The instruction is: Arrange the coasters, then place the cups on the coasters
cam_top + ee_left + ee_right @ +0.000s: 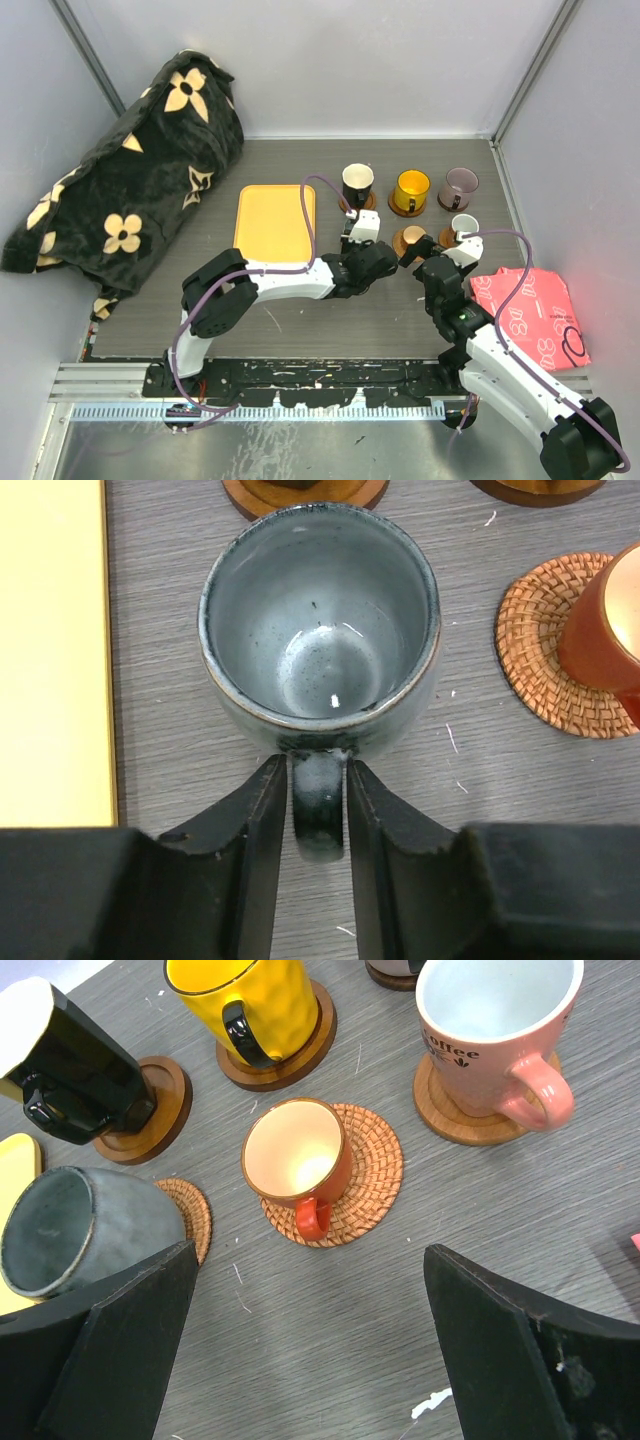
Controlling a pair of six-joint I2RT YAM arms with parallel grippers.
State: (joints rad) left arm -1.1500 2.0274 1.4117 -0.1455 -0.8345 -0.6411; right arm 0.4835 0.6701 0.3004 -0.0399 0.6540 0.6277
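A grey cup stands upright over a woven coaster that peeks out beside it. My left gripper straddles its handle, with a thin gap on either side of it. Just to the right, a copper-brown cup sits on another woven coaster. Before this cup my right gripper hangs wide open and holds nothing. Behind, a black cup, a yellow cup and a purple-grey cup stand on smooth brown coasters. A pink cup with a white inside is on a coaster too.
A yellow tray lies left of the cups, close to the grey one. A black flowered blanket fills the back left. A pink patterned bag lies at the right, beside my right arm. Grey walls close in the table.
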